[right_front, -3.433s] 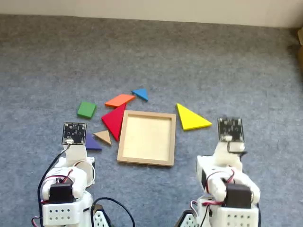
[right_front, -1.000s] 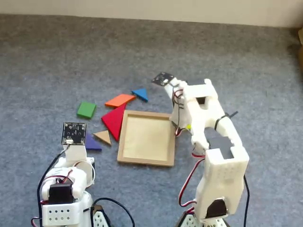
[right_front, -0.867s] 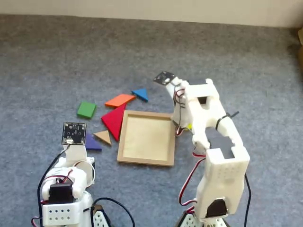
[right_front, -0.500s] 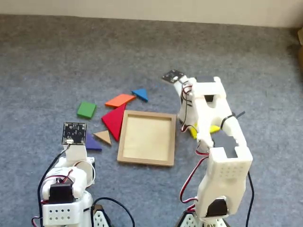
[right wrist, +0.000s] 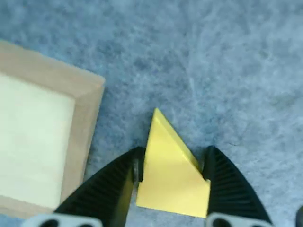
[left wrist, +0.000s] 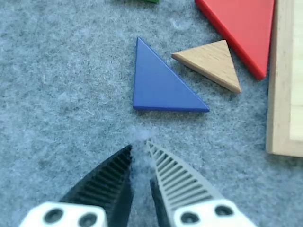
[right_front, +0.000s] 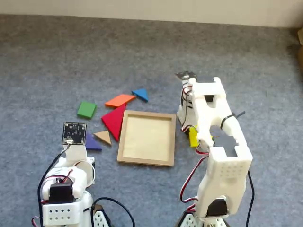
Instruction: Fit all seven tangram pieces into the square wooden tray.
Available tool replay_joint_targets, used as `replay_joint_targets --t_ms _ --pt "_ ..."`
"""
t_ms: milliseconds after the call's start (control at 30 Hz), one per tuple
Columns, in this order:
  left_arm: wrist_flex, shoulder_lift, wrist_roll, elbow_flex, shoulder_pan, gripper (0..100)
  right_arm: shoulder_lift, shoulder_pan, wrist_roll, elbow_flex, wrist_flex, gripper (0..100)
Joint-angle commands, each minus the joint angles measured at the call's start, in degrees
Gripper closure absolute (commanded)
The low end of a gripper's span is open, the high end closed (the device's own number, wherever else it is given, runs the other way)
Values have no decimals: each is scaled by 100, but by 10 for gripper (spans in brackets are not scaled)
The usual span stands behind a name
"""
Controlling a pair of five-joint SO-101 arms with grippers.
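Evidently the right gripper [right wrist: 173,161] is clenched across the large yellow triangle [right wrist: 166,142], just beside the wooden tray [right wrist: 84,113], likely so it can lift it over the rim.

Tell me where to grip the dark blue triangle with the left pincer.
Come straight down, since the dark blue triangle lies flat on the carpet. Probably pinch its long edge against the square corner opposite; the tan triangle sits close beside that edge, apart, so the gap for a finger looks tight.
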Motion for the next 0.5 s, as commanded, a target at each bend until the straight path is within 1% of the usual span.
replay_joint_targets --t_ms 0,100,200,333,467 --pt "35 -57 -26 110 -84 979 13 224 -765 -136 -136 800" --pt "35 -57 -26 110 -84 979 13 338 -1143 -303 -154 800" --pt "35 -57 -26 110 -84 979 -22 409 -1345 -470 -101 800" --pt "35 -57 -26 110 -84 979 -233 409 -1160 -620 22 800" --pt "35 -57 -26 110 -84 979 -1051 409 -844 -567 31 791"
